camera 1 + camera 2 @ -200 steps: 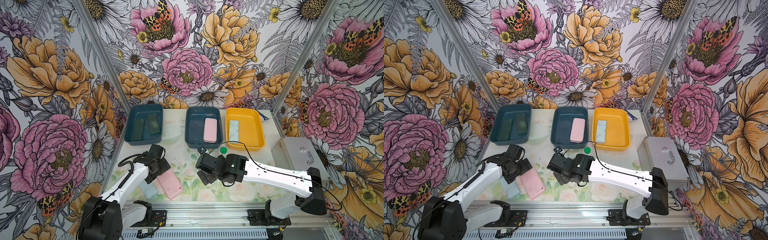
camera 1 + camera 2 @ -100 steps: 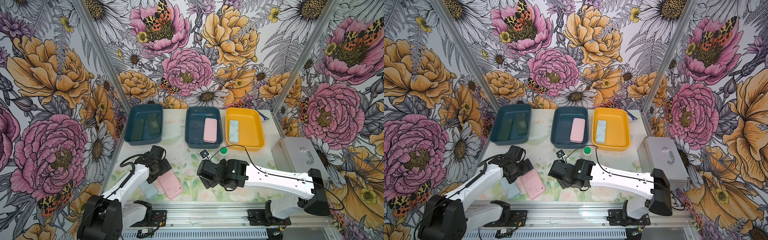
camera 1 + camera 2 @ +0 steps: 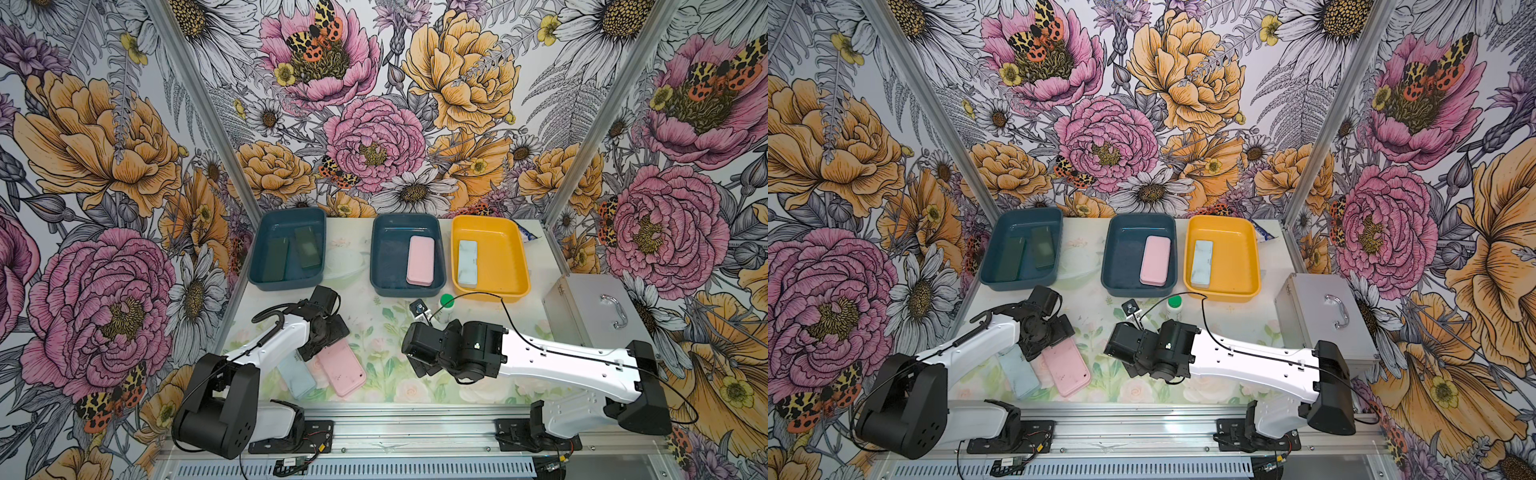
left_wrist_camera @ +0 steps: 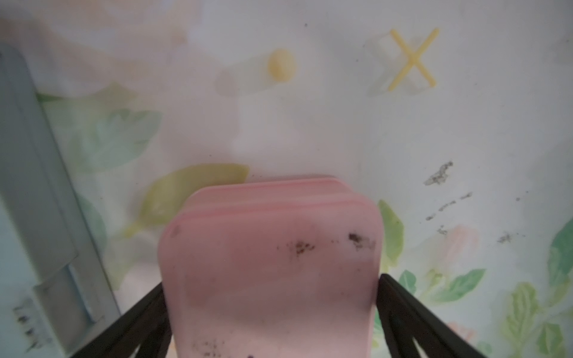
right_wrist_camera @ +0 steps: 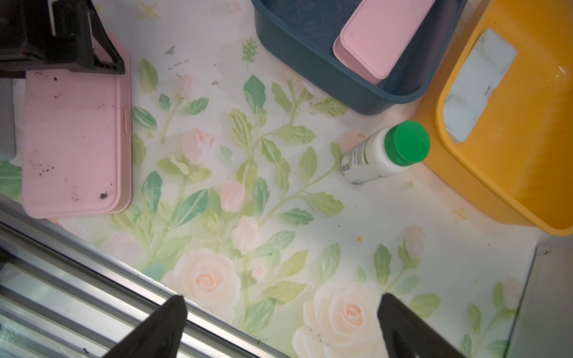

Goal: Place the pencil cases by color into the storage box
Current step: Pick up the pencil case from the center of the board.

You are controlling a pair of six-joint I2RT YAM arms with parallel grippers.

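Observation:
A pink pencil case lies flat near the table's front left, with a light blue pencil case beside it. My left gripper is open and low over the pink case's far end, one finger along each long side. My right gripper hangs open and empty over the front middle. At the back, two dark green cases lie in the left blue box, a pink case in the middle blue box, and a light blue case in the yellow box.
A white bottle with a green cap stands just before the yellow box. A silver metal case sits at the right edge. The aluminium rail runs along the table's front.
My right gripper has moved only a little and is still over the table's front middle. The left gripper has stayed over the pink case, jaws still wide.

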